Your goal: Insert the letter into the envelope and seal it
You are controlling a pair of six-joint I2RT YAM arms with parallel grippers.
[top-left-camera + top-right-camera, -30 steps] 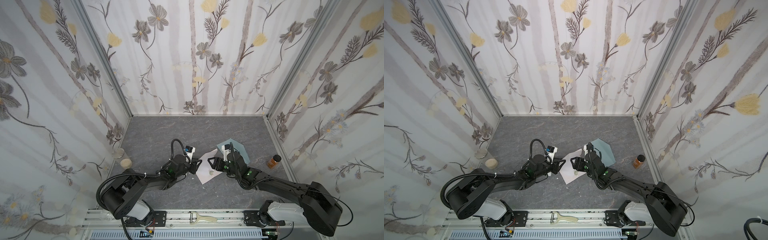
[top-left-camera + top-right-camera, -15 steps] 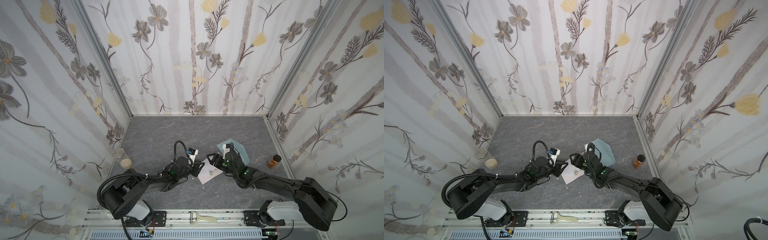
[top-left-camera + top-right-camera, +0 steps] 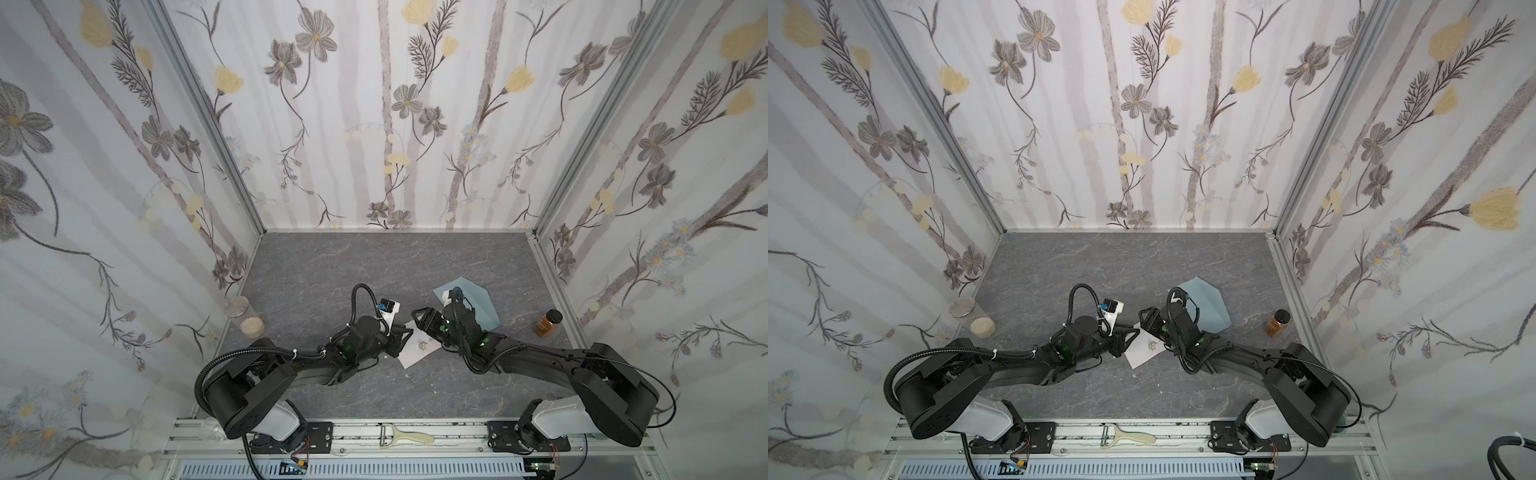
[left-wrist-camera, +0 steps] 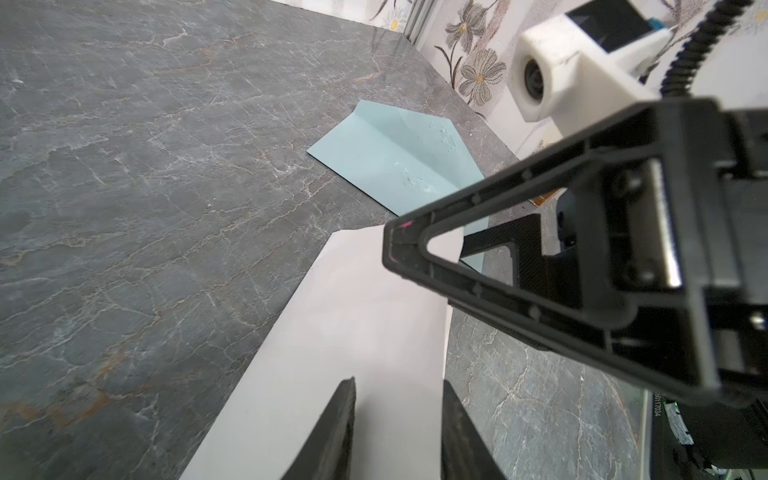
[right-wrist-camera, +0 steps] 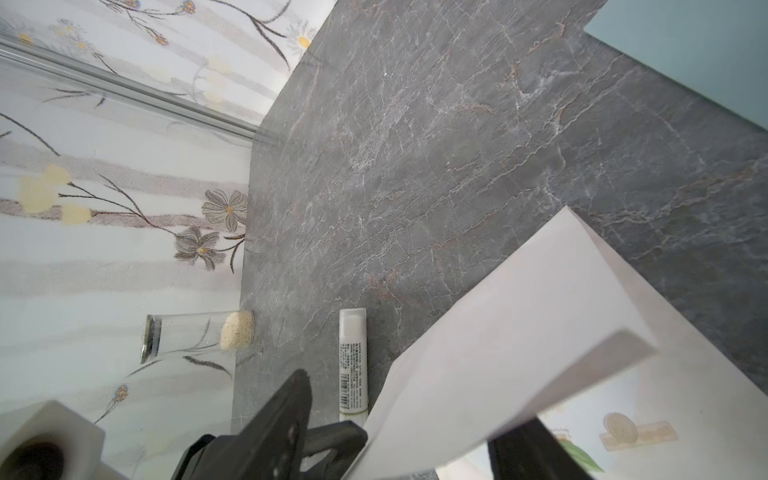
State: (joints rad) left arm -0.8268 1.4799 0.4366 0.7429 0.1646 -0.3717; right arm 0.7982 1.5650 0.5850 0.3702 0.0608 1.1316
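The letter [image 3: 414, 353] lies near the middle of the grey tabletop [image 3: 374, 266], between the two grippers. In both top views one printed corner faces up. In the right wrist view part of the letter [image 5: 519, 324] is lifted and curls over, showing its plain white back.

The left gripper [image 3: 400, 343] sits at the letter's left edge, jaws partly apart. The left wrist view shows the letter [image 4: 361, 332] in the gap between them; I cannot tell whether they touch it.

The right gripper [image 3: 417, 321] hangs over the letter's far corner, jaws well apart, clamping nothing.

The envelope [image 3: 484, 307] lies flat just far-right of the letter, flap open, partly under the right arm [image 3: 540, 357].

A glue stick [image 5: 353, 361] lies just beside the letter's left side.
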